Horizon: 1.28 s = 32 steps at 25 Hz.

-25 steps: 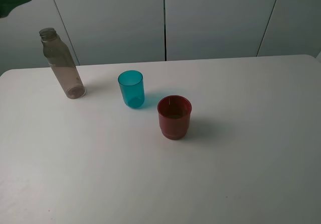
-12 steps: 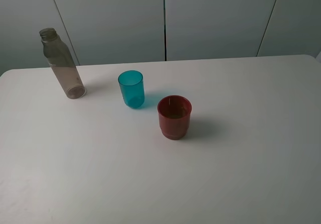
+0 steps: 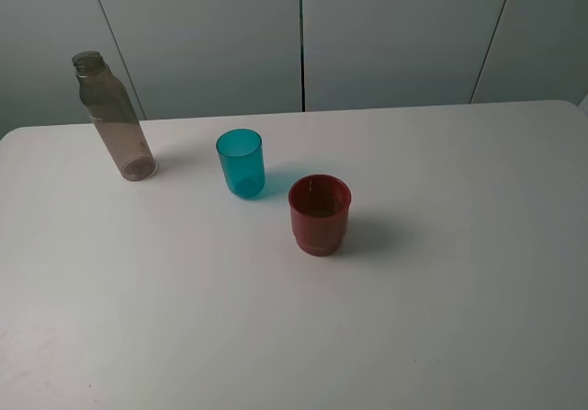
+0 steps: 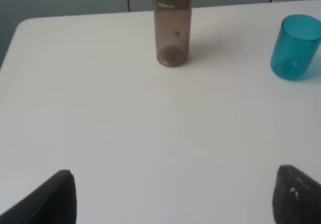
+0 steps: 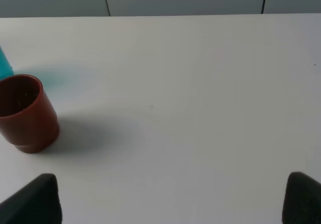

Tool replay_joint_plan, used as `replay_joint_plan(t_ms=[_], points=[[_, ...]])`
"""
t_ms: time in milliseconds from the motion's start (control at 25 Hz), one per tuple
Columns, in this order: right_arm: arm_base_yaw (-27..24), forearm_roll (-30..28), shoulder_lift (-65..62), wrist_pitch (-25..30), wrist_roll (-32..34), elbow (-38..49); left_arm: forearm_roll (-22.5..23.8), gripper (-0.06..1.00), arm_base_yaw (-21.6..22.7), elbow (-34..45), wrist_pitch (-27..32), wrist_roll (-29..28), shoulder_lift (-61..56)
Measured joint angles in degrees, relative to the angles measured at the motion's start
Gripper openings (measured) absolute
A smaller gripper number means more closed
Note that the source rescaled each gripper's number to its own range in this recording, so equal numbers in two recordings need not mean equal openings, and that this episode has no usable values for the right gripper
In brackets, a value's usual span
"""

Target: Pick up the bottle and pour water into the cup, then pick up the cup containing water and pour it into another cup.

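on the white table (image 3: pixel 441 272) stand one bottle (image 3: pixel 112 118), one teal cup (image 3: pixel 241 163) and one red cup (image 3: pixel 319 213), all upright and apart, the bottle near the far left edge. grey wall panels (image 3: pixel 395 33) rise behind. left gripper (image 4: pixel 173 196) and right gripper (image 5: pixel 170 199) both gape, holding nothing.

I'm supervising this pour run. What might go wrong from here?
The bottle is tall, slim and uncapped, so a sideways nudge from the open left pincer may topple it. The teal cup and red cup stand close together, so reaching for one might bump the other.
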Motion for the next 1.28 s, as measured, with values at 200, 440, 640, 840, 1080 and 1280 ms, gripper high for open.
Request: replay_joint_plan(t_ms=[200, 440, 640, 840, 1080, 1280], points=[[0.0, 0.0, 0.0, 0.0, 0.0, 0.0, -0.5, 1.0, 0.0, 4.8, -3.3, 0.1, 0.0], [0.0, 0.0, 0.0, 0.0, 0.0, 0.0, -1.7, 1.0, 0.0, 6.6, -5.5, 0.4, -0.3], [0.0, 0.0, 0.0, 0.0, 0.0, 0.0, -1.7, 1.0, 0.0, 6.7, -5.9, 1.1, -0.3], [0.0, 0.0, 0.0, 0.0, 0.0, 0.0, -1.6, 1.0, 0.1, 6.7, -6.0, 1.1, -0.3], [0.0, 0.0, 0.0, 0.0, 0.0, 0.0, -1.6, 1.0, 7.7, 6.7, -6.0, 1.1, -0.3], [0.0, 0.0, 0.0, 0.0, 0.0, 0.0, -1.6, 1.0, 14.5, 6.7, -6.0, 1.1, -0.3]])
